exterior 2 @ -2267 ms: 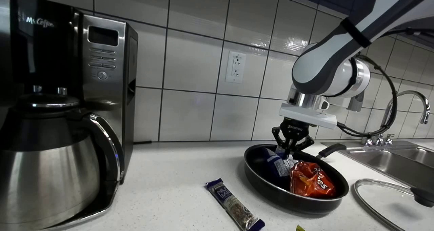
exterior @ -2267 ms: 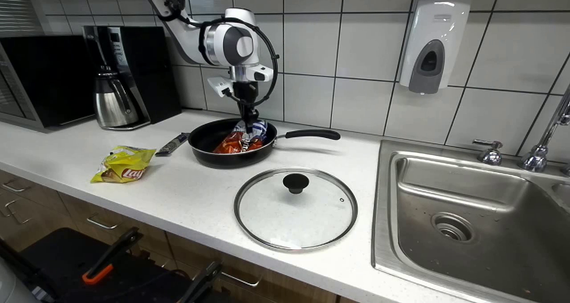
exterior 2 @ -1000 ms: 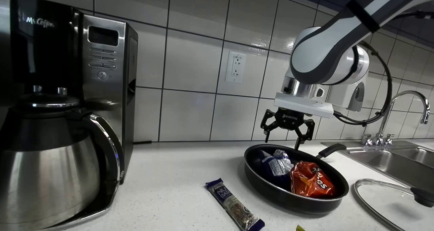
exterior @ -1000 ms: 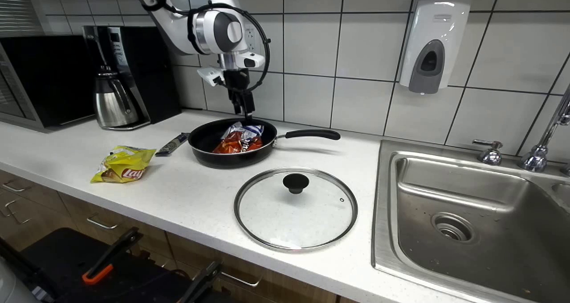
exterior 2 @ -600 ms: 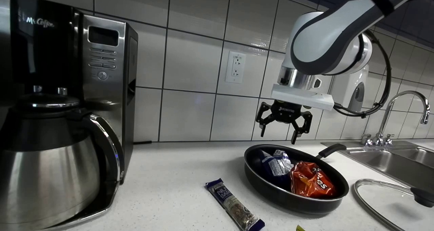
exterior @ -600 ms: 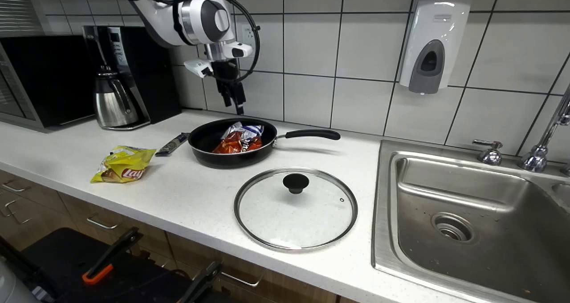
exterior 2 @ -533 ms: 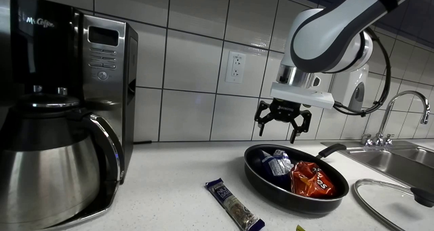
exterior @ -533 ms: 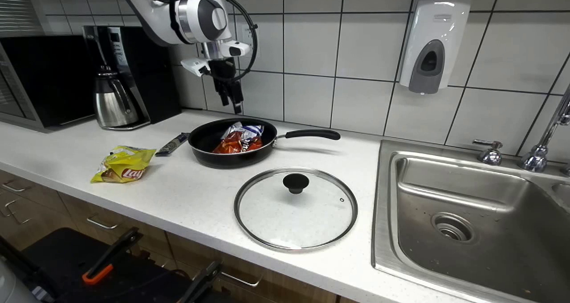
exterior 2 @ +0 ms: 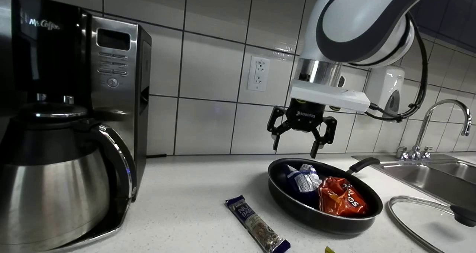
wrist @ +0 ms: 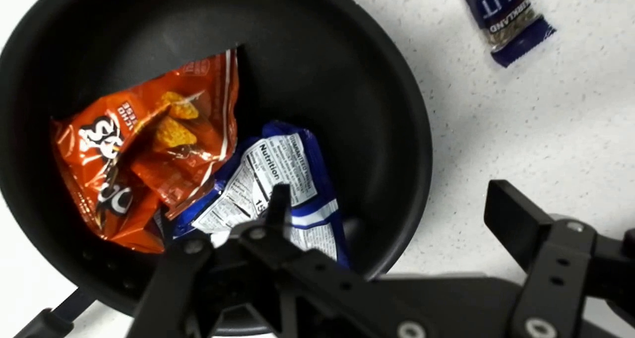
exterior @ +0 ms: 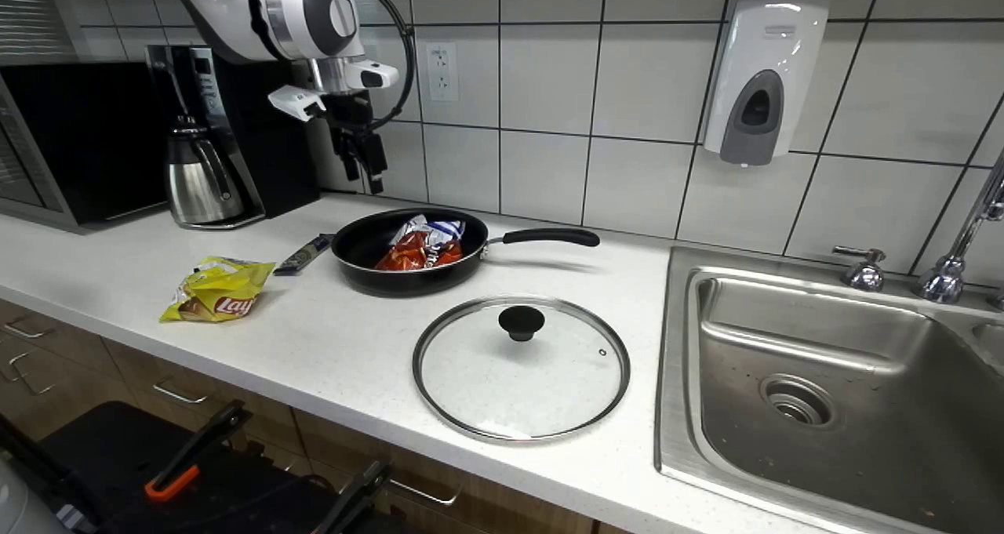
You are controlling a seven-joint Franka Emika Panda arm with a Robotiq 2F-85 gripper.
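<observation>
1. We see the claw (exterior 2: pixel 294 151) spread wide, with nothing between its fingers; it hangs higher than the frying pan (exterior: pixel 392 285), apart from it.
2. In the wrist view, we find one finger in front of the blue snack bag (wrist: pixel 302 204) and the other in front of the counter (exterior: pixel 353 346), outside the pan.
3. That blue snack bag rests inside the pan, nutrition label (wrist: pixel 285 164) facing up, against the crumpled orange Doritos bag (wrist: pixel 149 149).
4. We place the pan near the counter's back edge, its black handle (exterior: pixel 551 237) running toward the sink (exterior: pixel 676 377).
5. On the side away from the handle, we spot the Kirkland nut bar (exterior 2: pixel 256 223) lying flat, just beside the pan.
6. Nearer the counter's front edge lies the yellow Lay's bag (exterior: pixel 220 289), close to one end of the bar.
7. We have the glass lid (exterior: pixel 522 377) flat, knob (exterior: pixel 522 321) up, between the pan and the front edge, near the sink.
8. The Mr. Coffee coffee maker (exterior 2: pixel 119 93) stands toward the back edge.
</observation>
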